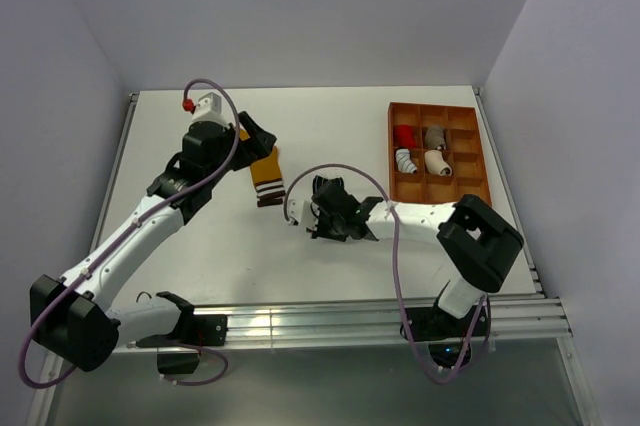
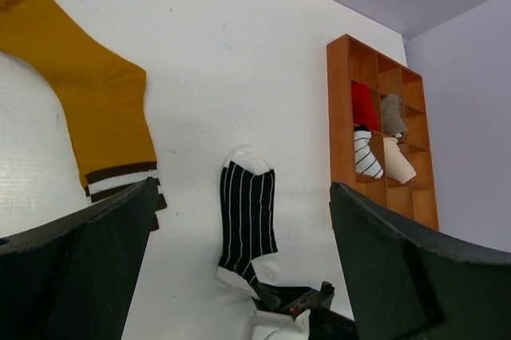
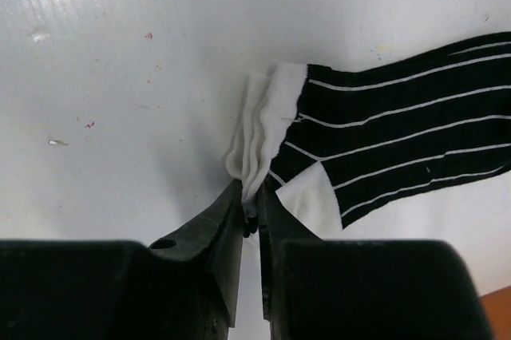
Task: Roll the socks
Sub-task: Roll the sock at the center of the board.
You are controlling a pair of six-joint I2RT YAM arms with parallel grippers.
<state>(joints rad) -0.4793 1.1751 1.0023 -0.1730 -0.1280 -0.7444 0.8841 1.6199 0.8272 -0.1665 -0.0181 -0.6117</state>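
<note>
The left end effector [image 1: 258, 139] hangs over the mustard-orange sock [image 1: 267, 178], jaws spread wide and holding nothing. That sock lies flat on the desk [image 1: 340, 126]. Just to its right lies the black-and-white striped sock [image 2: 247, 212], also flat. The right end effector [image 3: 249, 214] is pinched narrow on its white end, where the fabric bunches into folds. A good roll likely needs every layer caught in that pinch. The fold should then turn tightly and squarely along the stripes, with the far end kept from sliding. The wooden compartment tray [image 1: 392, 146] sits further right.
</note>
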